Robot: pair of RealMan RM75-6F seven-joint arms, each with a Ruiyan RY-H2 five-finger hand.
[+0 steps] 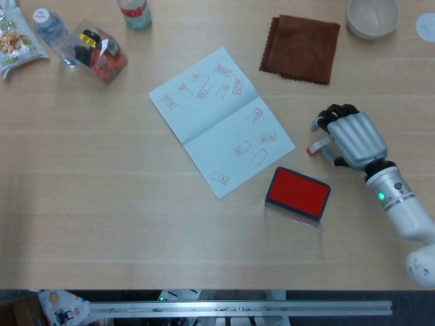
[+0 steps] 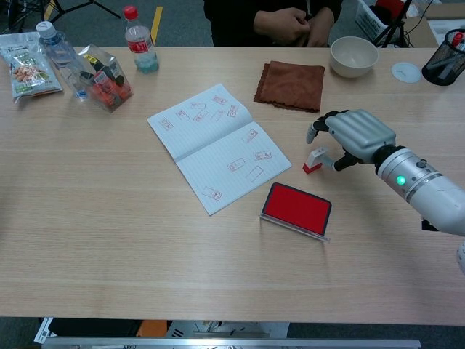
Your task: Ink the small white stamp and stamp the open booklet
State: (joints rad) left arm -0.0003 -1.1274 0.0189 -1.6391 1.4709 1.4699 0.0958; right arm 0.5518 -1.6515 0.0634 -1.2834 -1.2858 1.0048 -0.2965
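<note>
The small white stamp with a red base lies tilted on the table, right of the open booklet. My right hand hovers just right of it. Its fingers are spread above the stamp and its thumb tip is close beside it, with no grip showing. The booklet's pages carry several red stamp marks. The red ink pad lies open below the stamp, near the booklet's lower corner. My left hand appears in neither view.
A brown cloth and a white bowl lie at the back right, with a black pen cup at the far right. A bottle, a plastic box and a snack bag stand back left. A person sits across the table.
</note>
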